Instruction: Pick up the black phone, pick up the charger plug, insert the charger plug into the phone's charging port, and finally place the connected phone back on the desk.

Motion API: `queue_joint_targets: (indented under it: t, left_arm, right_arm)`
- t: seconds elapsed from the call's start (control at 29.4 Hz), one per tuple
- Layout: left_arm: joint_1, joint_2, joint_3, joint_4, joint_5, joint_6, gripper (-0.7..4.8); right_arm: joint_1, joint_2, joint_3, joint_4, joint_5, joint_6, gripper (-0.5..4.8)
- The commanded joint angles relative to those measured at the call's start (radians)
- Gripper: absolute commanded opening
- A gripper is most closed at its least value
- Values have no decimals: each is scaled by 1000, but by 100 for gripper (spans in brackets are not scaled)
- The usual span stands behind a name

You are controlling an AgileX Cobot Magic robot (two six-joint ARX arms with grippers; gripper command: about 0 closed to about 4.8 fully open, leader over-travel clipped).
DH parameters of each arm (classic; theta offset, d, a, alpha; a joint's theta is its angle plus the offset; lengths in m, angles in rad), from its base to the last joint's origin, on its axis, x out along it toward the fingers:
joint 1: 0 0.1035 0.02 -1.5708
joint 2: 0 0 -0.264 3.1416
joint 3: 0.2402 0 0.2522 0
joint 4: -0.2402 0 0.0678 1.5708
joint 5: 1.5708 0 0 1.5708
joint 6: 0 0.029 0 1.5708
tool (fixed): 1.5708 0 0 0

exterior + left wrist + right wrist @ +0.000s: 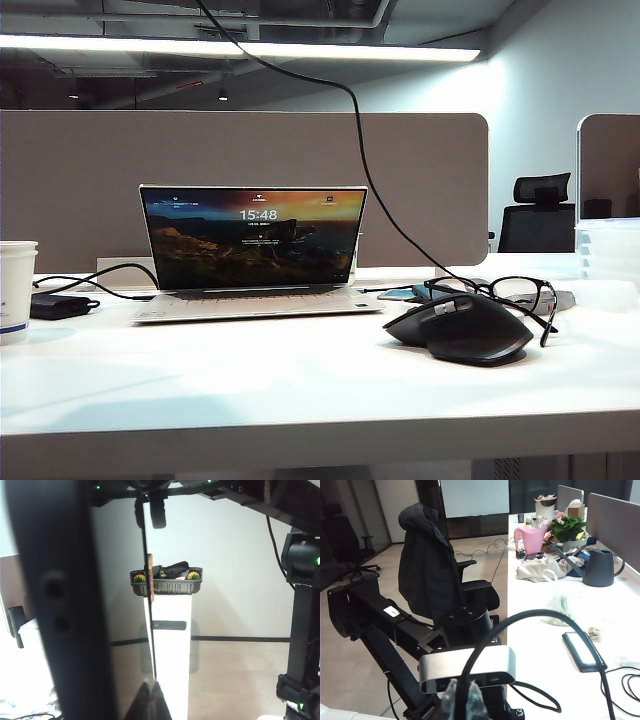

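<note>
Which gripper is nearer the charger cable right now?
Right. The right gripper has the charger cable running out from between its jaws. The left gripper is clamped on the black phone, with none of that cable in its view.

Shows the black phone (120, 630) upright and nearly edge-on, glossy face mirroring the room, the charger cable (530, 614) arching up in a thin black loop with its tip hidden, and the white desk (300, 380) wide and smooth.

Pale translucent tapered fingertips (465, 700) of the right gripper sit before black metal arm links (375, 617) bearing a white sticker; the left gripper's dark tapered fingertips (150, 702) look matte.
</note>
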State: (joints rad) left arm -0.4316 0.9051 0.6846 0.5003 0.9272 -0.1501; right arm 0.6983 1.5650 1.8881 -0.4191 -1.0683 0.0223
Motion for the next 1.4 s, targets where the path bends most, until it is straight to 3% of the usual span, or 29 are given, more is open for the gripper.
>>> queue_joint_targets:
  t: [0.03,0.48,0.51,0.61,0.75,0.85,0.92,0.95,0.99,1.02,1.09,1.19,1.4]
  left_arm:
    - [-1,-5,8,39,0,4,-6]
    - [-1,-5,8,126,-33,-19,-6]
    - [-1,-5,8,125,-33,-19,-6]
    - [-1,-5,8,98,-33,-18,-6]
    - [-1,-5,8,16,-36,19,-6]
    - [-1,3,8,-86,-148,19,-6]
    - [-1,11,8,-205,-315,-14,-6]
    - [0,28,8,-243,-369,-51,-6]
    - [0,46,8,-252,-378,-76,-6]
    - [0,81,8,-252,-378,-116,-6]
    - [-1,153,8,-252,-385,-179,-6]
    - [-1,275,9,-253,-390,-246,-6]
    - [-1,510,11,-253,-404,-267,-6]
  right_arm:
    - [-1,-5,3,4,0,-5,-1]
    - [-2,-6,3,-20,-7,-79,0]
    - [-2,-6,3,-19,-7,-79,27]
    - [-16,-14,3,-14,-5,-77,185]
    - [-72,-43,5,-15,-3,-68,185]
    - [-138,-72,4,-21,65,12,177]
    - [-186,-93,4,-35,174,64,115]
    - [-215,-106,4,-51,220,59,29]
    - [-223,-111,4,-59,248,56,6]
    - [-229,-125,3,-84,339,52,-5]
    - [-228,-143,3,-119,434,12,-5]
    - [-227,-157,3,-147,467,-31,-5]
    - [-227,-161,3,-186,464,-31,-5]
